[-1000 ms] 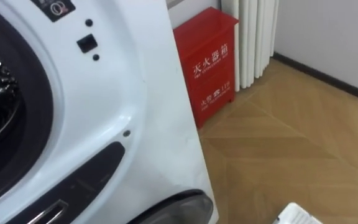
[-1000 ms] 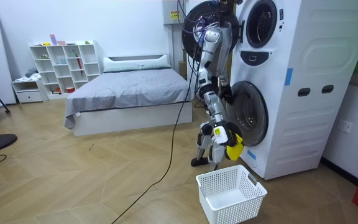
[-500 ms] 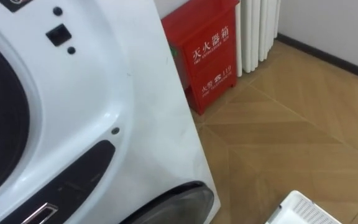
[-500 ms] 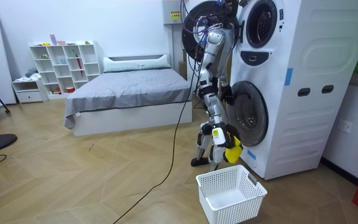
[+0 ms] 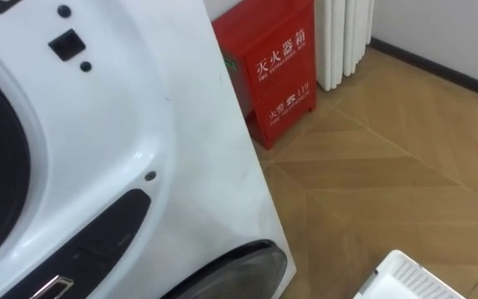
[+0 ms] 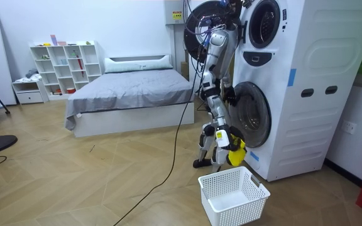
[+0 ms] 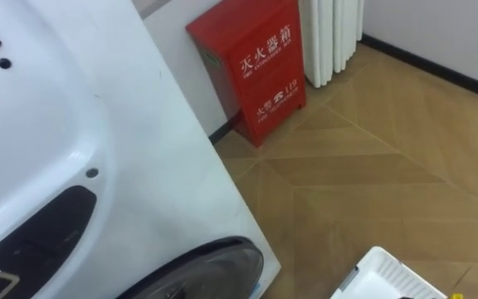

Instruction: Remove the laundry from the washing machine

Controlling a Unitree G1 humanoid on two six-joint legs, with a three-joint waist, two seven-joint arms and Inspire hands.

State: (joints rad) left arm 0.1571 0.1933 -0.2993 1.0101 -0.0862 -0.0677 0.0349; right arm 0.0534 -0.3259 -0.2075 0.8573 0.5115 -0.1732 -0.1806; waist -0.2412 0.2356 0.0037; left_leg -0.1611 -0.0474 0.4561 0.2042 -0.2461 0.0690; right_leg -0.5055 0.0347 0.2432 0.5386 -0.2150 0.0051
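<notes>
I stand close to the stacked white washing machines (image 6: 294, 88), in front of the lower one's round dark door (image 6: 250, 116). My right hand (image 6: 221, 135) hangs low beside my legs and is shut on a yellow cloth (image 6: 236, 152), which dangles just above the white laundry basket (image 6: 234, 196) on the floor. My left hand (image 6: 227, 94) is up at the edge of the lower door. In the eye views the washer's white front (image 5: 98, 166) is on the left, the rim of its lower door (image 5: 243, 270) shows at the bottom, and a basket corner (image 5: 405, 278) shows at lower right.
The upper machine's door (image 6: 201, 28) stands open beside me. A red cabinet (image 5: 272, 66) and a white radiator (image 5: 343, 41) stand by the wall behind the washer. A bed (image 6: 131, 94), a white shelf (image 6: 65, 66) and wooden floor (image 5: 388, 183) lie around.
My head view has tipped a little further down and right, bringing more of the basket corner in. In the room view the hand with the yellow cloth has sunk slightly towards the basket.
</notes>
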